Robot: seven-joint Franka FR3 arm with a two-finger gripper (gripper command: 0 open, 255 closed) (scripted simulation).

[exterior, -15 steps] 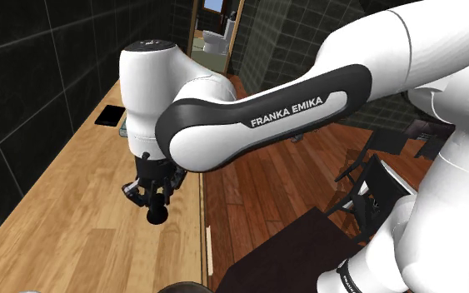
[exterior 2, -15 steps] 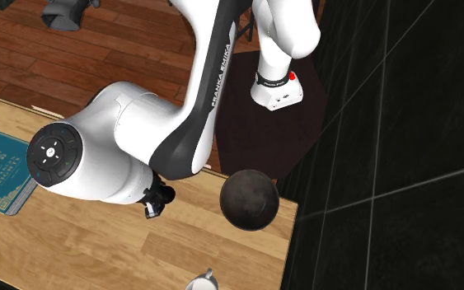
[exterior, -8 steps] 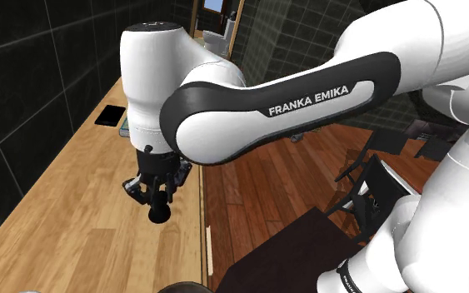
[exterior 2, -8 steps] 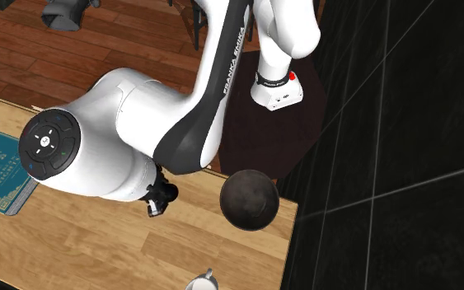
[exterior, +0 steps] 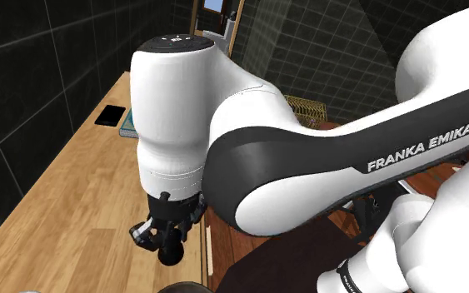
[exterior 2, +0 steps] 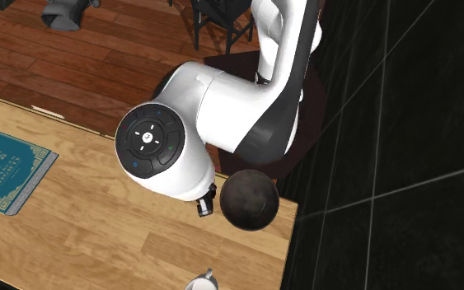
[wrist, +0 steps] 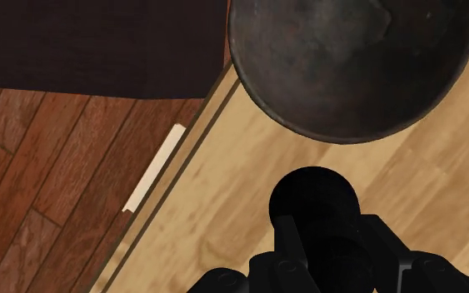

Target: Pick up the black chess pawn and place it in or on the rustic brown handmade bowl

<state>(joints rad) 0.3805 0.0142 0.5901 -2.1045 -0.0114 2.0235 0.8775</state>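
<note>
One end effector (wrist: 331, 229) clasps the black pawn (wrist: 314, 193) near the bowl (wrist: 349, 58).

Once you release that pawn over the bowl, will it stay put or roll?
The pawn looks rigid with a round base, so it probably won't deform in the fingers. Dropped into the curved dark bowl, it likely topples and rolls toward the middle, ending up inside.
</note>
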